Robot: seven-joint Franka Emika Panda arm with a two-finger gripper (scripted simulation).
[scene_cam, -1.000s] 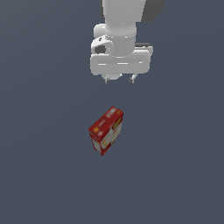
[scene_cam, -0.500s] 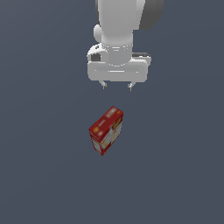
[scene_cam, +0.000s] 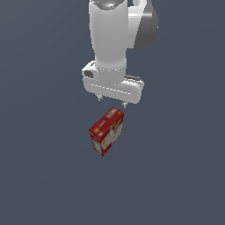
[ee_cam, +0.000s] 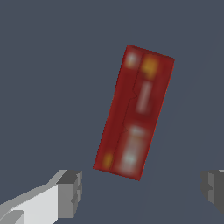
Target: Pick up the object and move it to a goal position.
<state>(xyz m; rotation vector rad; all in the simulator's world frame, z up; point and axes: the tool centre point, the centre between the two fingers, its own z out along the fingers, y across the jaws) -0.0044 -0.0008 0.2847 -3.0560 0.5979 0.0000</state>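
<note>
Fingertips [scene_cam: 100, 97] of a white Franka arm's gripper [scene_cam: 112, 102] hang above a small red box [scene_cam: 107, 131], seen from the exterior view against a flat, dark slate-grey floor [scene_cam: 39, 176]. The jaws are spread wide and hold nothing. The box stands on the floor just below the gripper and slightly forward of it in that view, its upper edge close beneath the right-hand fingertip but not touching it.

From the wrist view, the two grey finger pads [ee_cam: 70, 192] sit far apart at the edges of the picture, and the box [ee_cam: 134, 111] lies ahead of the gap between them rather than inside it, turned at a slant to the line joining the pads.

The box is a plain rectangular carton, narrow and tall, mostly deep red with blurred white and yellow-orange printed patches on its faces; a faint seam runs down its top panel. The arm's casing is smooth, rounded and glossy white, with a grey joint cap [scene_cam: 148, 24] at the exterior view's right. The floor is matte and featureless.
</note>
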